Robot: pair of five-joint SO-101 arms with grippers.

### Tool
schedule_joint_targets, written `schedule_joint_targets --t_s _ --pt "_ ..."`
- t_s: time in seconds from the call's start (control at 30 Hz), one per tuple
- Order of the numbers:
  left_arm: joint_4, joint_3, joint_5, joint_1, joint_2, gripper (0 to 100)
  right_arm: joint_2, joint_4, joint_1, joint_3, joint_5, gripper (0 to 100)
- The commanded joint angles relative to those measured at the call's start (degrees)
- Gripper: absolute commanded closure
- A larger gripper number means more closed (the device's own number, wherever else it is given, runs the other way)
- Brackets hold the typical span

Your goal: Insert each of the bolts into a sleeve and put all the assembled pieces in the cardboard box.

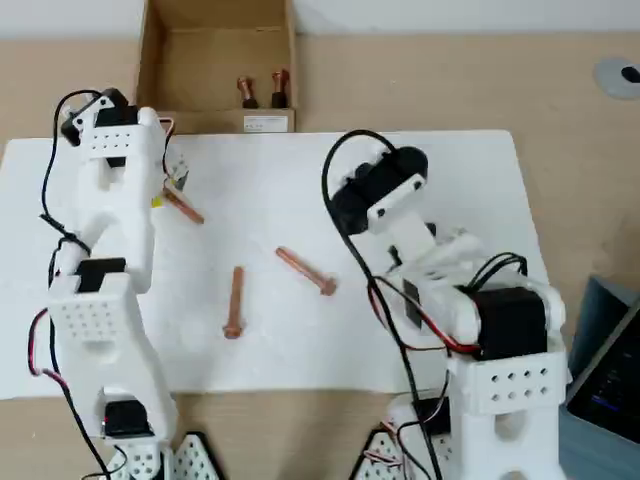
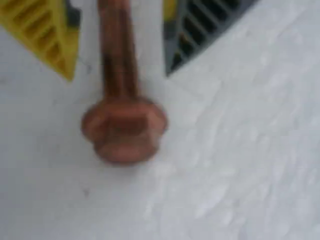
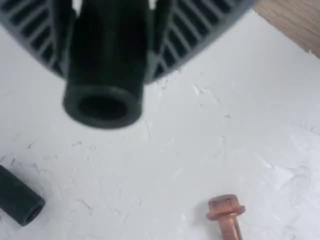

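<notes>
The left arm stretches along the left edge of the white mat [image 1: 460, 180] toward the far side, wrist bent down. Its claw [image 2: 119, 71] is open, one finger on either side of a bolt [image 2: 123, 129] lying on the mat, with a gap between the shank and each finger. The right arm rises from the near right and folds over toward mid-mat. Its claw [image 3: 107, 50] is clamped on a black sleeve [image 3: 102, 100] held above the mat. A spare sleeve [image 3: 17, 200] lies on the mat nearby. A near bolt [image 1: 234, 302] and a middle bolt [image 1: 305, 270] lie loose mid-mat between the arms. The box [image 1: 150, 60] sits at the far side of the worktop [image 1: 580, 130], with a left piece [image 1: 245, 92] and a right piece [image 1: 280, 88] standing inside, side by side.
</notes>
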Motion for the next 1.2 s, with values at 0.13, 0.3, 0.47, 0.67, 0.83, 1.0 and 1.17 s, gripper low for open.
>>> schedule_joint_targets --t_s 0.13,0.3,0.47,0.67,0.83,1.0,1.17 --pt "-0.97 -8.62 0.44 -0.88 5.93 87 -1.19 -1.14 -0.22 0.13 -0.53 98.8" --pt "-0.70 -10.11 0.44 -2.90 9.89 97 -1.19 -1.14 -0.31 0.13 -0.53 98.8" --pt "0.88 -10.20 0.35 -4.13 10.68 100 -1.27 -1.14 -0.31 0.13 -0.44 98.8" --pt "9.14 -17.76 0.26 -3.69 10.68 100 -1.45 -0.70 -0.31 0.13 -0.62 98.8" --pt "18.64 -29.27 0.09 -3.08 10.68 100 -1.45 -0.70 -0.22 -0.13 -0.62 98.8" --pt "24.53 -38.33 -1.93 -1.41 10.59 100 -1.45 1.14 -0.22 -0.22 -0.70 98.8" --pt "24.53 -41.41 -2.02 0.26 5.32 100 -1.45 4.57 -0.22 -0.22 -0.70 98.8"
